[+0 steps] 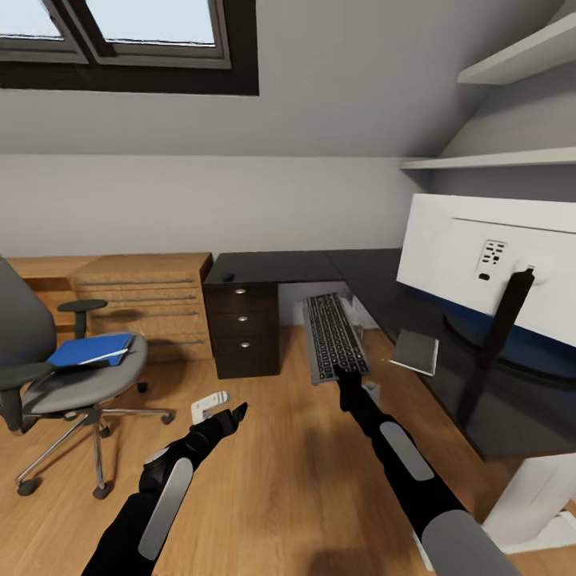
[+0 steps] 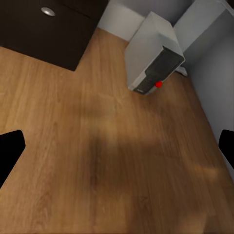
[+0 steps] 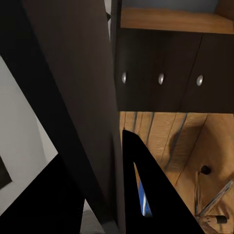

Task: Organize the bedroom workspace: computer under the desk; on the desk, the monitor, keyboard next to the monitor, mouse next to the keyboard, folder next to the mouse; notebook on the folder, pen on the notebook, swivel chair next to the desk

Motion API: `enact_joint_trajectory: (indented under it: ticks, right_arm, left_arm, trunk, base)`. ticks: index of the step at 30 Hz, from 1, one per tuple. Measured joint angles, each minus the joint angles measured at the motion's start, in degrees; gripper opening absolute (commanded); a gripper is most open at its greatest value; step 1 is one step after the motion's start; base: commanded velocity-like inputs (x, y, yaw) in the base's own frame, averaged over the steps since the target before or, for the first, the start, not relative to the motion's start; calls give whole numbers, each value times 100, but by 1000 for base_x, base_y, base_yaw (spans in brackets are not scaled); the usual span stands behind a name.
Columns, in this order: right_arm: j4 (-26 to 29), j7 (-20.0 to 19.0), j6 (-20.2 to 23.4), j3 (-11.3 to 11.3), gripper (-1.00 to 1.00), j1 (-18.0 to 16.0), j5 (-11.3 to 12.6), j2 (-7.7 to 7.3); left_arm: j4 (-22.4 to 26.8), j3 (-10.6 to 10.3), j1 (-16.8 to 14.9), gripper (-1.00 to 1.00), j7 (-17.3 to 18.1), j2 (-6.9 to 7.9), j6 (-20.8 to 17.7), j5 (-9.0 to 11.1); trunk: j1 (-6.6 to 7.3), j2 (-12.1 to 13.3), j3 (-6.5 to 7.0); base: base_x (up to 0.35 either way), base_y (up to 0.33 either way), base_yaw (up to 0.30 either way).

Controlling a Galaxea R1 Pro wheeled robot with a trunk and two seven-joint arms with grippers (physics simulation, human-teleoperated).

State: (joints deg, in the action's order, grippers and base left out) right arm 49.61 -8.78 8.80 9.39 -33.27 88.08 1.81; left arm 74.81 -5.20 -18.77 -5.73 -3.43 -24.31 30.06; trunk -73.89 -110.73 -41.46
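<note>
Right pincer (image 1: 346, 374) clamps keyboard (image 1: 334, 336); left pincer (image 1: 237, 414) spread; its wrist view reveals computer (image 2: 154, 54).

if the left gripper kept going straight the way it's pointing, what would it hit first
Probably the wood floor. The left gripper is open and empty, and its wrist view looks down at bare planks between the fingers. The computer lies further on, off to one side; depth is unclear.

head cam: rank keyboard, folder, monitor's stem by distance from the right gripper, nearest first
1. keyboard: held at its near end by the right gripper, lifted over the floor beside the desk.
2. monitor's stem: to the gripper's right, on the desk.
3. folder: far off to the left, lying on the swivel chair seat.
</note>
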Motion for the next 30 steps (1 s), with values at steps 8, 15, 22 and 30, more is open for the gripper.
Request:
enact_joint_trajectory:
  ticks: [8, 15, 22, 30]
  right_arm:
    - [0, 22, 2, -2, -100, 1, 0, -4]
    - [17, 11, 21, -20, -100, -1, 17, -23]
    - [25, -3, 32, -19, -100, 2, 19, -38]
    - [32, -18, 44, -22, -100, 1, 20, -39]
  left_arm:
    - [0, 0, 0, 100, 1, 0, 0, -7]
    - [-2, -2, 0, 100, 1, 0, 1, -8]
    - [-2, -9, -1, 100, 1, 0, -2, -8]
    - [-2, -120, -1, 100, 1, 0, 1, -8]
  trunk:
    - [0, 0, 34]
    - [2, 0, 38]
    - [1, 0, 38]
    - [0, 0, 38]
  base:
    - [0, 0, 235]
    - [121, 0, 65]
    - [142, 0, 3]
    - [9, 0, 0]
